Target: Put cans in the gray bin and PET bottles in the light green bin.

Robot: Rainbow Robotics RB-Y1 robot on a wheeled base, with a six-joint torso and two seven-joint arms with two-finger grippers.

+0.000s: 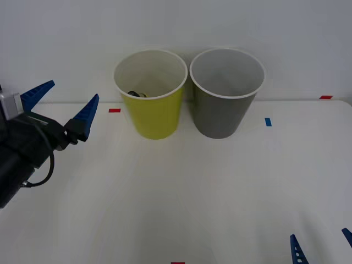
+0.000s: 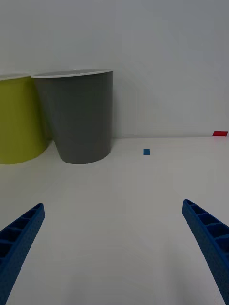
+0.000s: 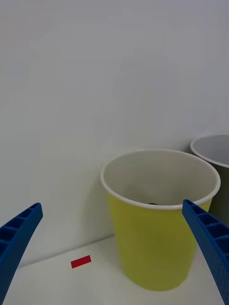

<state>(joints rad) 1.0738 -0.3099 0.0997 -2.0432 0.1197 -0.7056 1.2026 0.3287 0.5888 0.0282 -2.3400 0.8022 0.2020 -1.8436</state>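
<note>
The light green bin (image 1: 154,118) stands at the back of the white table, and the gray bin (image 1: 223,113) touches its right side. A small dark piece, apparently the PET bottle's cap (image 1: 136,94), shows low inside the light green bin; the rest of the bottle is hidden by the wall. Cans are out of view. My left gripper (image 1: 71,92) hangs open and holds nothing, left of the light green bin (image 3: 152,248) and near rim height. My right gripper (image 1: 320,237) is open and holds nothing, low at the table's front right, facing the gray bin (image 2: 81,121).
Red tape marks (image 1: 114,110) and a blue tape mark (image 1: 268,121) lie flat on the table near the bins. A white wall rises just behind the bins. Bare tabletop (image 1: 181,192) stretches from the bins to the front edge.
</note>
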